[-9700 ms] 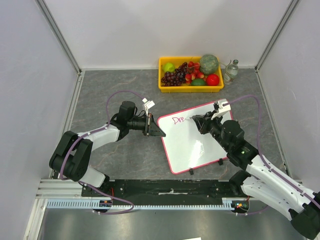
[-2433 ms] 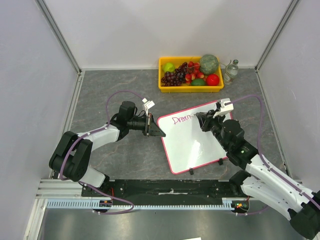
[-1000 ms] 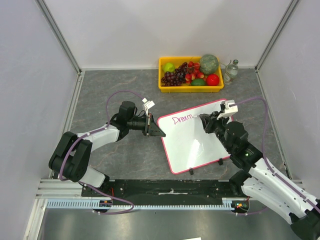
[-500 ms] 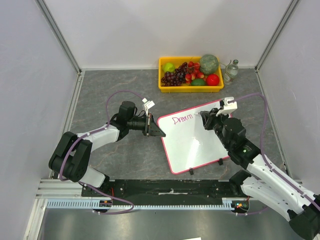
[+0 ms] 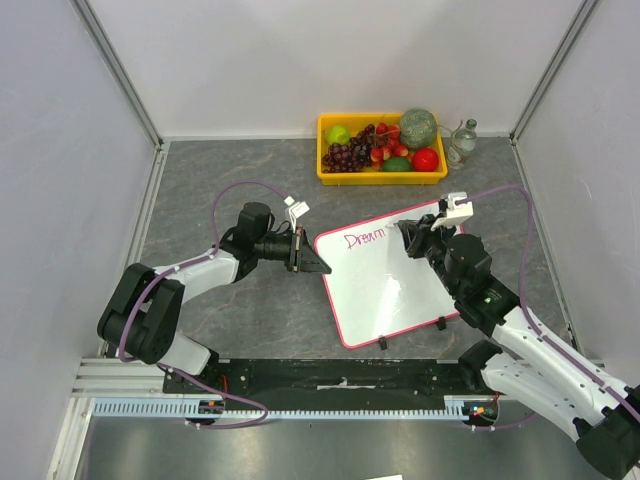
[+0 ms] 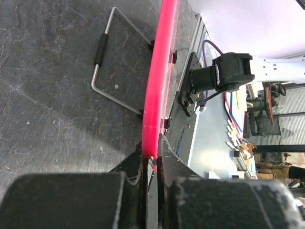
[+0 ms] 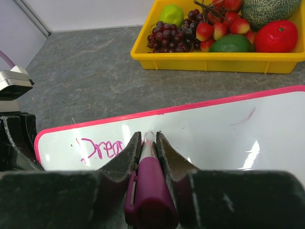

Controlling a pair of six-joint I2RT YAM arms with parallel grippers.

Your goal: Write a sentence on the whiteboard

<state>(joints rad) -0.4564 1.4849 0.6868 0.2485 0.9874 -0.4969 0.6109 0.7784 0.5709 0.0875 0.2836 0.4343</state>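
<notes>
Left tool (image 6: 151, 164) pinching whiteboard (image 5: 385, 295) rim; right tool (image 7: 146, 143) clamped on marker (image 7: 149, 191) beside sentence (image 5: 365, 238). Risk: heavy press skids it across bench (image 5: 250, 180), letters smear.

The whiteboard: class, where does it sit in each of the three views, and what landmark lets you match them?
Top external: the whiteboard lies right of centre, tilted.
Left wrist: it is seen edge-on, its pink rim running up mid-frame from the left gripper.
Right wrist: it fills the lower half, behind the marker.
Shared landmark: the left gripper pinching the board's left edge, black at the far left of the right wrist view.
</notes>
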